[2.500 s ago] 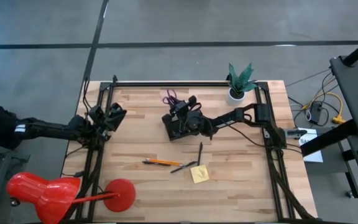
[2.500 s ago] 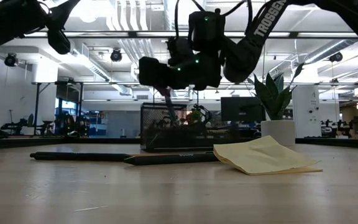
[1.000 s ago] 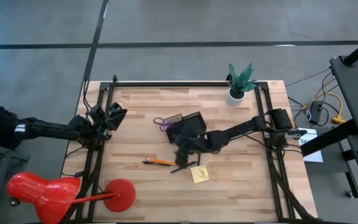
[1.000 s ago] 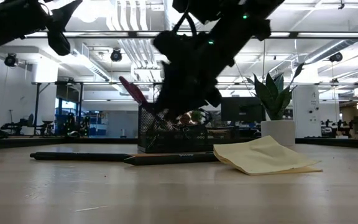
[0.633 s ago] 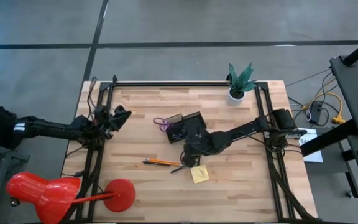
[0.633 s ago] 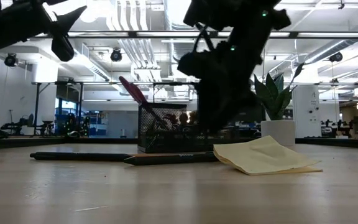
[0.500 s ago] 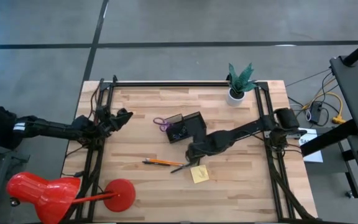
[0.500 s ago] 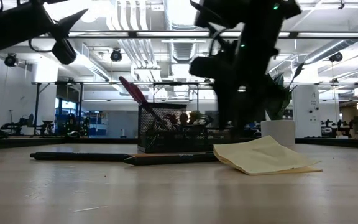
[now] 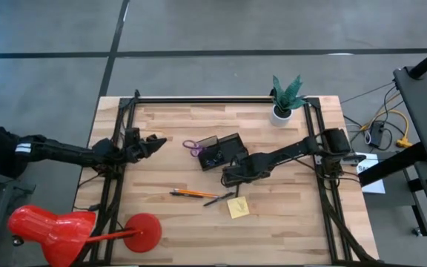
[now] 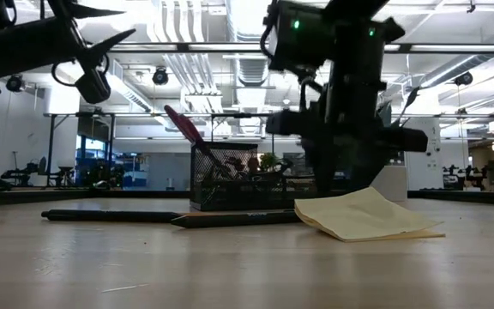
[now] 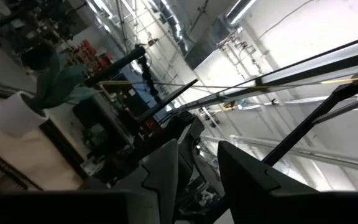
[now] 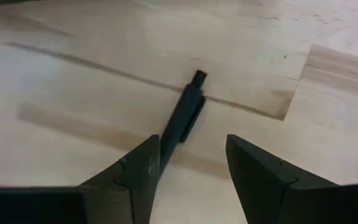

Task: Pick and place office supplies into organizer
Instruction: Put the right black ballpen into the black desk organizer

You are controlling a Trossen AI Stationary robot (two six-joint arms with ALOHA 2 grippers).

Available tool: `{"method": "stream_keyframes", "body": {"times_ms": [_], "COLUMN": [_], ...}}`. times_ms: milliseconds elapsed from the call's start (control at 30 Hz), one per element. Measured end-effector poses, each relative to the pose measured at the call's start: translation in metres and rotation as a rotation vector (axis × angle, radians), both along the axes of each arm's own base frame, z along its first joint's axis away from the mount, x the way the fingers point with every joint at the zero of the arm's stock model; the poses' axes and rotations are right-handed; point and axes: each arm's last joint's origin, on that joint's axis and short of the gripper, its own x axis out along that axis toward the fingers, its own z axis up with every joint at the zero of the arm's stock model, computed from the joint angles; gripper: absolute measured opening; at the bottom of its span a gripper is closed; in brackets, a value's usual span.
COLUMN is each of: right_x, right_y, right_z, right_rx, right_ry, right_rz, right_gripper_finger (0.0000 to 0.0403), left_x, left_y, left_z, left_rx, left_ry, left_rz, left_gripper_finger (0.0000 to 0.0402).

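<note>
High view: the right pincer (image 9: 228,176) hangs low over the surface (image 9: 295,222), just in front of the organizer (image 9: 221,151), whose scissors (image 9: 192,146) stick out to one side. Beside it lies a black pen (image 9: 239,183); a second pen (image 9: 219,199), the pencil (image 9: 188,193) and the sticky pad (image 9: 237,208) lie nearer the front edge. The left pincer (image 9: 156,139) hovers near the left rail, well apart from every item.

Low view: the organizer (image 10: 234,176) stands behind the pens, purple handle (image 10: 183,127) tilted up out of it. The pad (image 10: 363,215) has a curled top sheet.

Left wrist view: the left pincer (image 11: 199,163) stands released, fingers apart, nothing between them, pointing into the room.

Right wrist view: the right pincer (image 12: 192,163) is released and empty, its fingers astride the near end of the pen (image 12: 185,116), not yet touching it.

The pen looks light, stiff and smooth, so it may roll or twist. A hold across the barrel near its middle, not at the clip end, would likely keep it level.
</note>
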Motion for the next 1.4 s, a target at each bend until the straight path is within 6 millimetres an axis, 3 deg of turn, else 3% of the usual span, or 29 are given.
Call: {"method": "stream_keyframes", "body": {"times_ms": [367, 900, 1033, 1400], "right_x": [0.01, 0.004, 0.015, 0.048], "right_y": [-0.001, -0.004, -0.004, -0.002], "right_z": [-0.008, -0.013, -0.011, 0.015], "right_rx": [0.007, -0.1, -0.132, -0.255], "right_ry": [0.004, 0.053, -0.033, -0.355], "right_rz": [0.079, 0.265, 0.325, 0.416], "right_gripper_finger": [0.0143, 0.005, 0.0019, 0.0015], "left_x": [0.001, 0.002, 0.002, 0.001], "left_y": [0.0, 0.0, 0.0, 0.0], "left_z": [-0.001, -0.002, -0.002, -0.002], "left_rx": [-0.001, 0.0, -0.001, -0.003], "left_ry": [0.009, 0.018, 0.019, 0.014], "left_rz": [0.003, 0.003, 0.007, 0.011], "left_gripper_finger": [0.0099, 0.0099, 0.0099, 0.0099]}}
